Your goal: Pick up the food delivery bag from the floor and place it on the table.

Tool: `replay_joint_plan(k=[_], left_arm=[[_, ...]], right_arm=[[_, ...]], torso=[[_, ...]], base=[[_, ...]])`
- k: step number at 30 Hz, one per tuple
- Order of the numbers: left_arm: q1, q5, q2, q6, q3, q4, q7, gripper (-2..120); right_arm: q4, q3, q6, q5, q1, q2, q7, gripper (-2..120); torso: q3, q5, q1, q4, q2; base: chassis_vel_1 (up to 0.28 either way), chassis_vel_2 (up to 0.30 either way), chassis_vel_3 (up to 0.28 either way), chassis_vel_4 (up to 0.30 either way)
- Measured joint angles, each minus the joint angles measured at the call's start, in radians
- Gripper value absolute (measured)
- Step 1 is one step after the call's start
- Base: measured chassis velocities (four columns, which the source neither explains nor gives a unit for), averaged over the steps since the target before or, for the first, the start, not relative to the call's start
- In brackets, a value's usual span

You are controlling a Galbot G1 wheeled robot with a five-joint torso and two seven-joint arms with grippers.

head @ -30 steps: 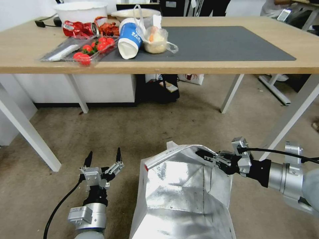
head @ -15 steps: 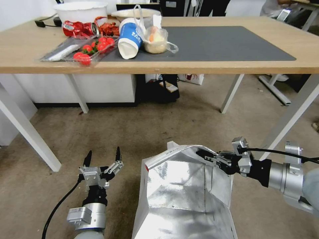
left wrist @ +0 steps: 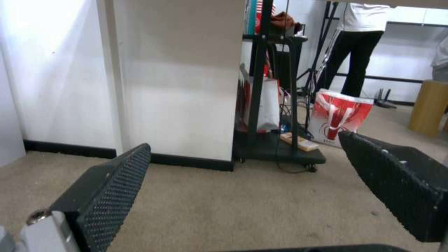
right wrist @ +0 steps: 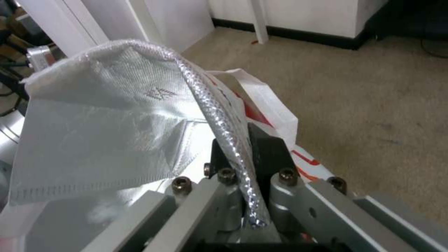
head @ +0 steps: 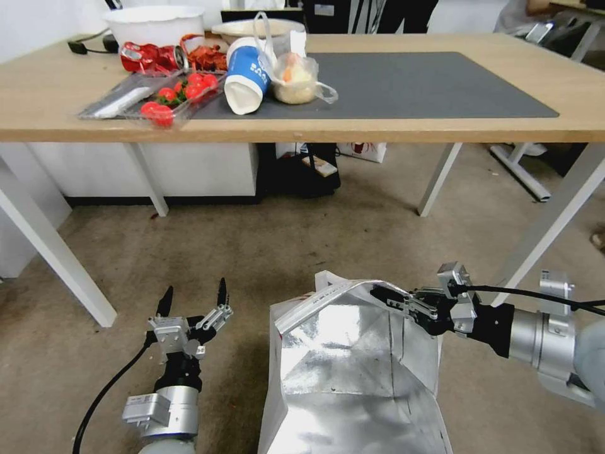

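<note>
Pinching the foil rim of the food delivery bag [head: 353,372], the right gripper [head: 386,295] has its jaws pressed together on the bag's top edge, at the side away from the left arm. The right wrist view shows that rim [right wrist: 219,115] running straight down between the two pads, so the hold is on the thin wall, not on a strap. Prob chosen because the mouth stands open and stiff, giving an easy edge to grab; I'd judge such a grip ok for a light empty bag but apt to let it swing or fold.

Bag sits upright on the floor [head: 302,246], mouth gaping, silver lining showing, w/ a bit of red-and-white outer skin at the corner nearest the left arm. It's in front of the table [head: 57,94], short of its near edge.

Left gripper [head: 193,296] hovers low beside the bag, apart from it, jaws spread wide & holding nothing; its fingers [left wrist: 112,196] point toward the table legs, prob waiting.

Surface: brownish-grey carpet, mottled. On the table a dark grey mat [head: 428,85] lies bare across most of its span, likely landing spot. Toward the left arm's end of the mat: tomatoes in a clear tray [head: 179,94], a tipped blue-and-white cup [head: 244,72], a clear bag of food [head: 295,75], a crushed red can [head: 151,55].

Beyond, under the table: a black stand and a red-and-white paper bag [left wrist: 338,117].
</note>
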Motion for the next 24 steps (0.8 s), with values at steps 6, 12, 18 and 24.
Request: replay_joint_plan(k=[6, 12, 18, 24], left_arm=[[0.000, 0.000, -0.002, 0.001, 0.001, -0.002, 0.001, 100], [0.002, 0.004, -0.003, 0.002, 0.001, -0.006, 0.001, 100], [0.004, 0.006, -0.005, 0.002, 0.002, -0.006, 0.002, 100], [0.003, 0.005, -0.005, 0.003, 0.000, -0.006, 0.002, 100]], right_arm=[[0.000, -0.007, 0.002, -0.014, 0.000, 0.007, -0.004, 0], [0.002, -0.014, 0.004, -0.026, 0.000, 0.019, -0.008, 0], [0.005, -0.019, 0.007, -0.037, -0.001, 0.025, -0.015, 0], [0.007, -0.022, 0.008, -0.040, 0.001, 0.025, -0.018, 0]], torso=[[0.022, 0.0000, 0.000, 0.0000, 0.022], [0.048, 0.0001, 0.004, -0.0001, 0.051], [0.068, 0.0000, 0.007, -0.0001, 0.073], [0.093, 0.0000, 0.011, 0.0000, 0.101]], base=[[0.000, 0.000, 0.000, 0.000], [0.000, 0.000, 0.000, 0.000], [0.000, 0.000, 0.000, 0.000], [0.000, 0.000, 0.000, 0.000]])
